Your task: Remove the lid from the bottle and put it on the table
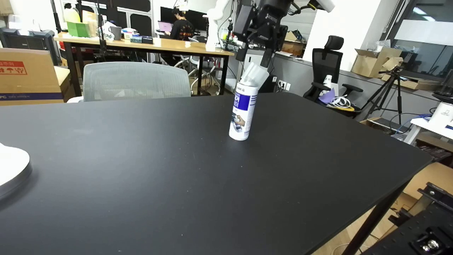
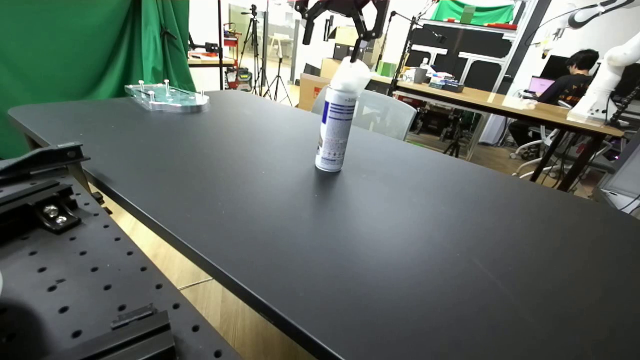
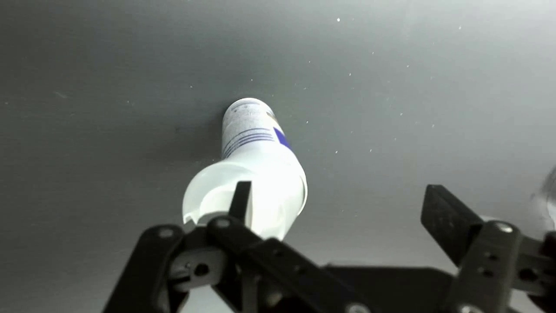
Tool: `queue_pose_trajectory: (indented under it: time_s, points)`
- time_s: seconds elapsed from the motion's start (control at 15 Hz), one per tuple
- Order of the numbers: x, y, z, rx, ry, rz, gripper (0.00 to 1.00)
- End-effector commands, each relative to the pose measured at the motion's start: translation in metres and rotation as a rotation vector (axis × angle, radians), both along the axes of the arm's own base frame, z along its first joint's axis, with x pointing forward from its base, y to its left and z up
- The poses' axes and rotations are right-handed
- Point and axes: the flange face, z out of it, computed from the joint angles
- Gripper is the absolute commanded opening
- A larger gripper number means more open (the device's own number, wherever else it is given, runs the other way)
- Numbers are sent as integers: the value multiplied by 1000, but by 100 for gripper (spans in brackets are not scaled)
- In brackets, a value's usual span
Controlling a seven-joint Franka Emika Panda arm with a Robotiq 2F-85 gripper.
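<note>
The white bottle (image 1: pixel 242 113) stands upright on the black table (image 1: pixel 148 170); it also shows in an exterior view (image 2: pixel 336 132) and the wrist view (image 3: pixel 248 126). The whitish lid (image 1: pixel 260 75) sits tilted at the bottle's top, in both exterior views (image 2: pixel 351 76). In the wrist view the lid (image 3: pixel 278 191) leans toward the camera, partly hidden by one finger. My gripper (image 1: pixel 254 59) is open above the bottle. In the wrist view, the gripper (image 3: pixel 338 191) has its left fingertip over the lid and its right finger well apart. One fingertip appears to touch the lid's top.
A pale flat plate lies at the table's left in an exterior view (image 1: pixel 13 164); a translucent plate with posts shows in an exterior view (image 2: pixel 167 99). A grey chair (image 1: pixel 136 81) stands behind the table. A perforated black base plate (image 2: pixel 95 280) is beside the near edge.
</note>
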Motion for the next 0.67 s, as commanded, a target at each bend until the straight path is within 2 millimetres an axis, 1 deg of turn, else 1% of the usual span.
queue_pose_trajectory:
  time_s: [0.0, 0.2, 0.33, 0.47, 0.6]
  points:
    - [1, -21, 10, 12, 26, 140, 100]
    - [0, -38, 17, -33, 36, 211, 100]
    - [2, -49, 18, -78, 33, 232, 100]
    - [9, -56, 18, -132, 26, 255, 100]
    - [18, -59, 16, -169, 31, 257, 100]
